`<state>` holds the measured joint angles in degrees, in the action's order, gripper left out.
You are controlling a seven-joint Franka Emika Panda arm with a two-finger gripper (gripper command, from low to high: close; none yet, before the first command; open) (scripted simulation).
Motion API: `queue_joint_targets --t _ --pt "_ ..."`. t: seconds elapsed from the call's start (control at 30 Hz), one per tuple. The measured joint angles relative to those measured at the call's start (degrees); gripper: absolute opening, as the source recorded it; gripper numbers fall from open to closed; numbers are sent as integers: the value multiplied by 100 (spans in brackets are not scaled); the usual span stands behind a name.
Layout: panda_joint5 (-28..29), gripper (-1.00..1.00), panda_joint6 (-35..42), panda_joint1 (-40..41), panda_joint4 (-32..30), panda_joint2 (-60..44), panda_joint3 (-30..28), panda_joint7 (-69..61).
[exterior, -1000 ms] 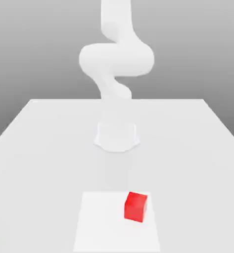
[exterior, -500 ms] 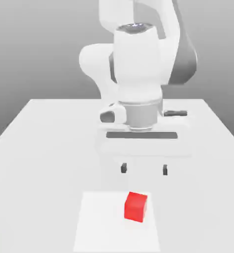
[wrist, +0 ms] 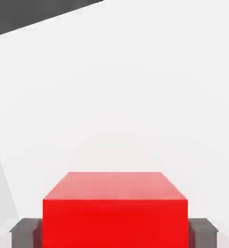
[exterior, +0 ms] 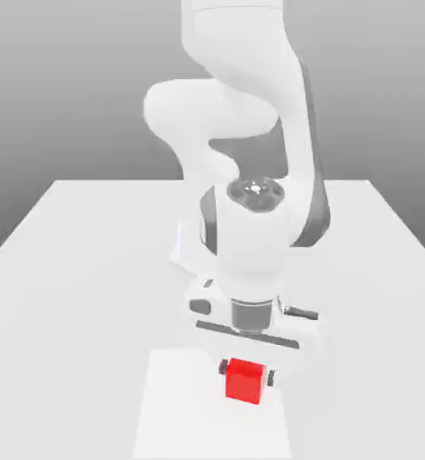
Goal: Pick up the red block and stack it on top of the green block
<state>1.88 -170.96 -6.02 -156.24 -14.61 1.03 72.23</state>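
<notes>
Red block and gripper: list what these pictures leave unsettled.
- Red block: its underside in the hand view is cut by the frame edge.
- Gripper: the exterior view cannot settle whether the fingers press the block or merely flank it.
- Table: its near edge runs off-frame.

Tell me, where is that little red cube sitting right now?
In the exterior view the red block sits near the front edge of the white table, on a paler square patch, directly under the gripper, whose dark fingertips flank it.

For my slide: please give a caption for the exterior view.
Panda hand straddles the red block on the white table.
</notes>
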Motion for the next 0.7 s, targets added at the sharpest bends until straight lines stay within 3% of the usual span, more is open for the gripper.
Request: queue_joint_targets --t 0.1,0.4,0.7 --pt "18 -100 6 3 0 9 -1 10" --pt "-125 -100 1111 145 -115 1227 53 -147" --pt "-46 -100 1876 1196 1221 649 -510 -1158"
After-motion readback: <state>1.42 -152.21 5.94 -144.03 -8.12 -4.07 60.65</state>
